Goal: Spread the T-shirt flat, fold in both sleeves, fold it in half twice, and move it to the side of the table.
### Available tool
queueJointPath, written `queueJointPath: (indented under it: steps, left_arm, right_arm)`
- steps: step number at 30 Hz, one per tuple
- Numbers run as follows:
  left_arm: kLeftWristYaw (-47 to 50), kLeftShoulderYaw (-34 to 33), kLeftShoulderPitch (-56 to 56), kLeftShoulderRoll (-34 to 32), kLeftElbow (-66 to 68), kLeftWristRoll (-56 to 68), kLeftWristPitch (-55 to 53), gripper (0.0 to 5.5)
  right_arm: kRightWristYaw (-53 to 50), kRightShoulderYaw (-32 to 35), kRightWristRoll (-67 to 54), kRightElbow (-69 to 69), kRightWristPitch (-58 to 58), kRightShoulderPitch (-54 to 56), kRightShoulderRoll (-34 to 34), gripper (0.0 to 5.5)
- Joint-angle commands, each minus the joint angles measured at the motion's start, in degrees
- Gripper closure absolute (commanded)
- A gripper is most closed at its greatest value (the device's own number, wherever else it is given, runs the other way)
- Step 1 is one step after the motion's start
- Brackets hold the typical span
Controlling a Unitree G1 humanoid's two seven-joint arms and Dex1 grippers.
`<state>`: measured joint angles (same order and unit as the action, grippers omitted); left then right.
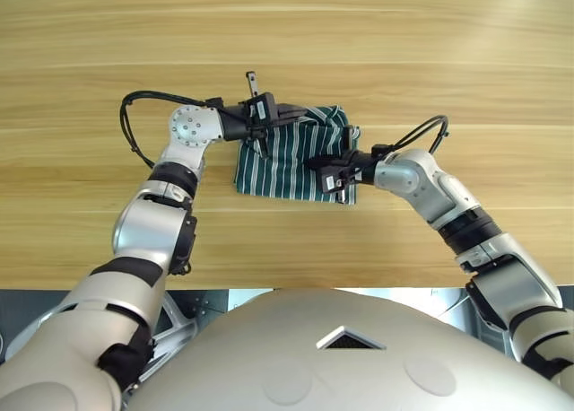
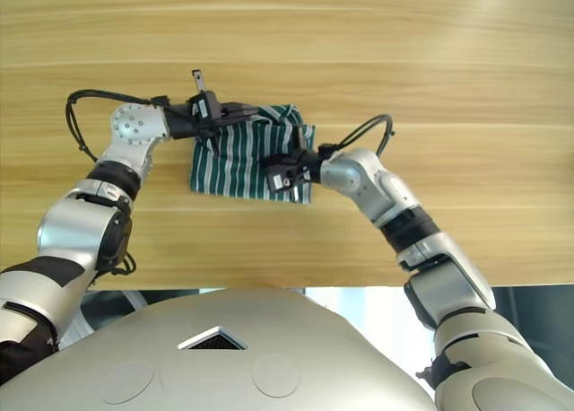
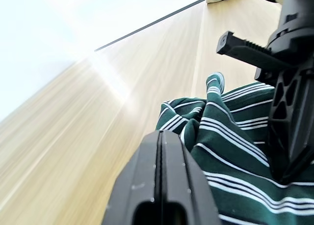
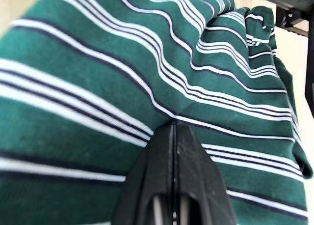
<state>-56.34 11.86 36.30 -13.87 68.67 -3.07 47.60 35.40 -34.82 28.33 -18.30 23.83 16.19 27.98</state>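
Note:
The T-shirt (image 1: 287, 160), dark green with white stripes, lies folded into a small rectangle near the middle of the wooden table (image 1: 377, 61). My left gripper (image 1: 300, 115) is at the shirt's far left edge, shut with bunched fabric (image 3: 235, 151) at its tip (image 3: 159, 134). Near the middle of the shirt my right gripper (image 1: 314, 166) is shut, and the cloth (image 4: 147, 63) creases into its closed tip (image 4: 172, 123). Both arms lie low over the table, reaching in from opposite sides of the shirt.
Bare wood surrounds the shirt on all sides, with wide room at the far side, left and right. The table's near edge (image 1: 269, 288) runs just in front of me. Black cable loops (image 1: 134, 124) (image 1: 430, 133) stick out from both wrists.

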Motion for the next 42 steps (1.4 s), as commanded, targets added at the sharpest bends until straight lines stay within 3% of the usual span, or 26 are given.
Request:
queueJointPath:
  steps: [1,6,13,18,23,31,42]
  left_arm:
    - [4.0,0.9,1.4,-0.4,1.9,-3.7,-1.5,5.50]
    - [0.6,-2.3,0.4,0.8,-0.1,0.1,0.3,5.50]
    - [-5.9,-12.7,-1.3,0.8,-8.7,15.6,0.0,5.50]
    - [-8.8,-17.3,-3.0,0.9,-14.0,23.1,-3.2,5.50]
    - [-8.8,-20.5,-5.9,0.8,-16.4,26.7,-5.1,5.50]
    - [-5.0,-25.4,-8.4,0.9,-11.5,27.4,-6.2,5.50]
    - [-1.1,-28.5,-8.7,0.9,-4.6,25.9,-6.4,5.50]
  right_arm:
    - [2.0,-3.0,3.7,-2.8,-2.6,-3.1,0.7,5.46]
    - [2.2,-1.5,1.5,-0.6,-2.7,-3.8,1.1,5.46]
    - [7.6,8.4,-13.7,20.0,-3.7,-12.8,9.3,5.46]
    - [8.4,13.1,-17.8,24.3,-5.3,-13.6,10.7,5.46]
    - [9.0,10.6,-17.5,23.5,-6.1,-10.8,6.0,5.46]
    - [6.4,4.7,-14.2,11.0,-5.7,-3.4,-6.1,5.46]
    - [1.8,5.0,-11.7,-2.8,-3.3,0.9,-10.7,5.46]
